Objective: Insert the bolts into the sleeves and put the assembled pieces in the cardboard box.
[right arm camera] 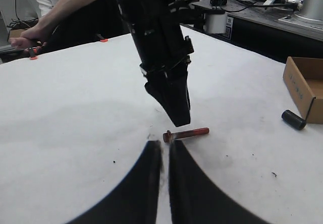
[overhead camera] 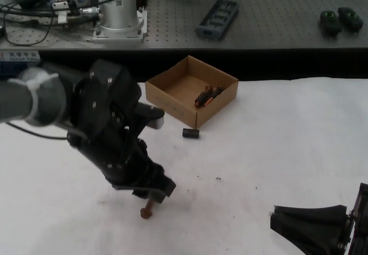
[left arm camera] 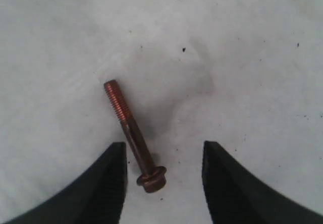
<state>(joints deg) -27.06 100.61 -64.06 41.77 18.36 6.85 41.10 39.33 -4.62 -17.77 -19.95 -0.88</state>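
Bolt (left arm camera: 133,133) — copper-coloured, with a flanged head and a threaded tip — lies flat on the white table (overhead camera: 276,151), out in the open and well apart from the box (overhead camera: 172,103). The left gripper (left arm camera: 164,144) hangs right over it, released. Its two black fingers stand spread, one on each side of the bolt's head end, and in the left wrist view neither touches the bolt. The shank runs away from the fingers at a slight slant. In the high view the bolt's head shows just past the gripper's tip.

A black sleeve (overhead camera: 191,133) lies on its side on the table just beside the box's near wall, with a small gap between them. Inside the open box lie assembled pieces (overhead camera: 206,96), black with red-orange ends, close to one wall.

The right gripper (right arm camera: 165,144) sits low over the table at the near right, clenched on nothing — its fingers are together with only a thin slit between them. Its tips point toward the bolt, apart from it.
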